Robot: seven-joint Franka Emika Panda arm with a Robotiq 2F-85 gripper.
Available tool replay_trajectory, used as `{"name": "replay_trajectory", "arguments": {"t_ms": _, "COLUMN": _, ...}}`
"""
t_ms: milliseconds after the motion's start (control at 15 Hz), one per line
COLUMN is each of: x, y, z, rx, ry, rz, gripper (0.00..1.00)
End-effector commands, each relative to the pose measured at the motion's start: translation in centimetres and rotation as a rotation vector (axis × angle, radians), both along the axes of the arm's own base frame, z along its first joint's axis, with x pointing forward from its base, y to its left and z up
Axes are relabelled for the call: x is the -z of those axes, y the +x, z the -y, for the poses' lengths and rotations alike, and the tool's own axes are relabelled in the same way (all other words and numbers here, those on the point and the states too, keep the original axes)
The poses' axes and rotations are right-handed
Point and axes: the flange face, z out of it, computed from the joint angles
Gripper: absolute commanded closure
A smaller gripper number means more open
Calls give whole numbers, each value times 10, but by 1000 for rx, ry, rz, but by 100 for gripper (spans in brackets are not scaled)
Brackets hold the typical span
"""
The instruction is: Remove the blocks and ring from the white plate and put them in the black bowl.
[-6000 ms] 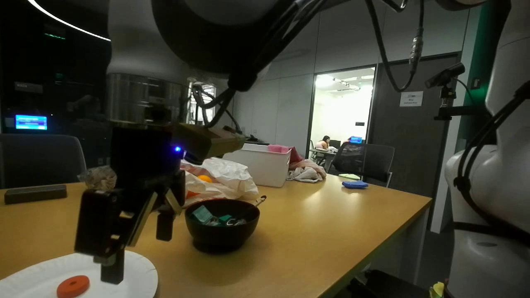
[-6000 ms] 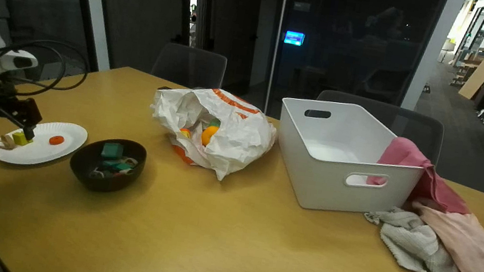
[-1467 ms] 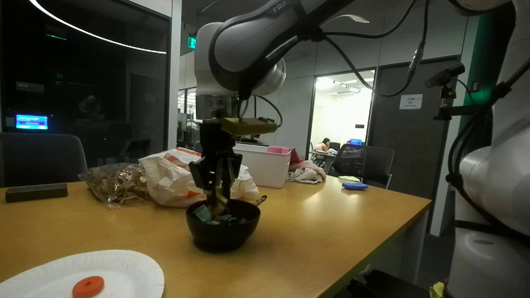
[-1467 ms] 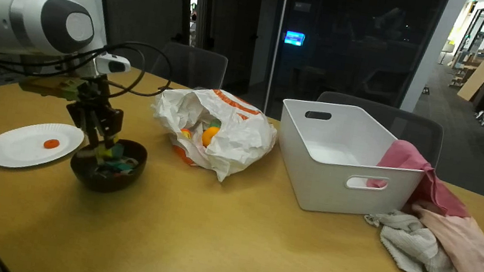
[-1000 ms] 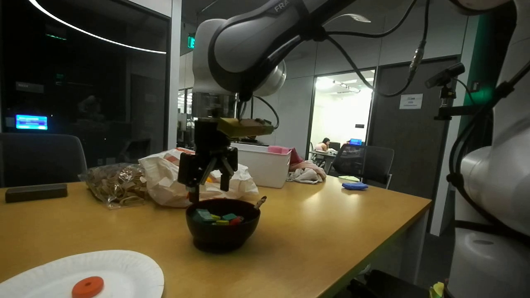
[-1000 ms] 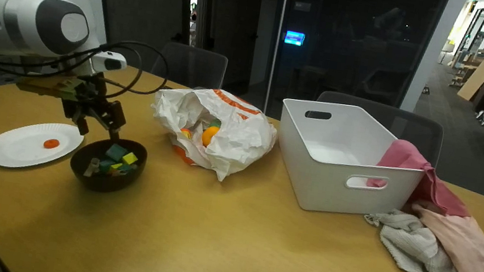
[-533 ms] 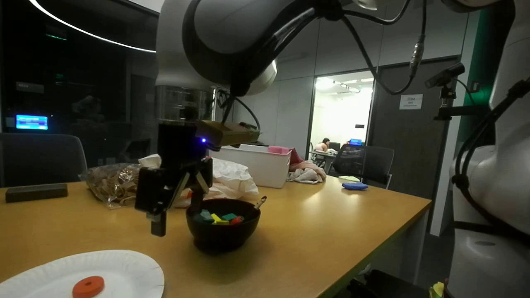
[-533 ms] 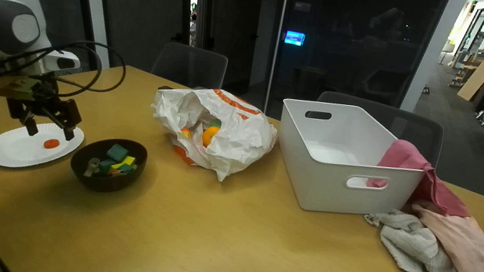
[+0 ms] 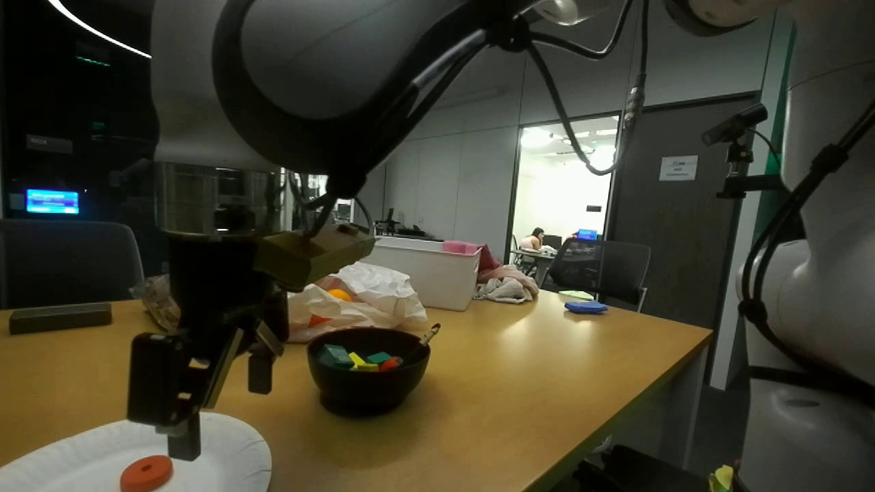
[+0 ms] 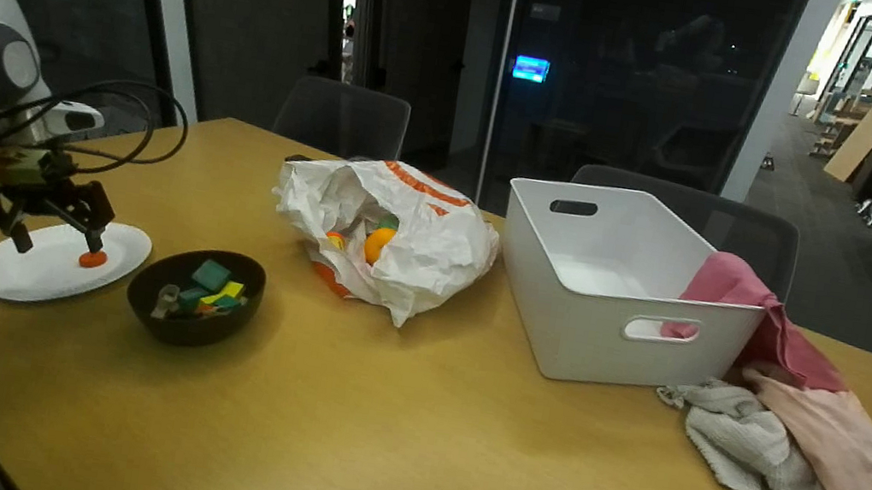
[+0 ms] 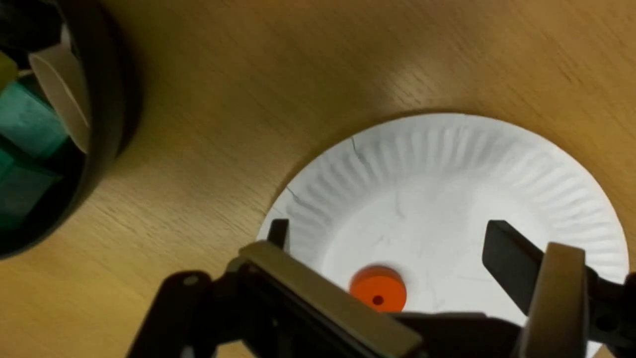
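Observation:
An orange-red ring lies flat on the white paper plate; in the wrist view the ring is partly covered by a finger linkage. My gripper is open and empty above the plate, its fingertips standing on either side of the ring in that view. In both exterior views the gripper hangs low over the plate. The black bowl stands beside the plate. It holds green blocks, yellow blocks, something red and a tan curved piece.
A crumpled white bag with an orange item inside lies behind the bowl. A white bin with pink and grey cloths stands beyond. A clear bag and a dark block lie at the table's far side.
The gripper left the plate with a yellow block and tan piece, opened over the bowl, and came back above the plate. Yellow blocks now lie in the bowl. The ring stayed on the plate.

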Motion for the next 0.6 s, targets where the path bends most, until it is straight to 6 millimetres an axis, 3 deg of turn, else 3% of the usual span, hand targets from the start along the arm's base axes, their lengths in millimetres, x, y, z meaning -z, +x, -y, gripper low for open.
{"name": "replay_trajectory", "arguments": {"t_ms": 0, "x": 9, "y": 25, "z": -28, "rx": -17, "ry": 15, "rz": -9, "gripper": 0}}
{"name": "replay_trajectory", "arguments": {"t_ms": 533, "x": 47, "y": 56, "z": -47, "rx": -20, "ry": 28, "rz": -56, "gripper": 0}}
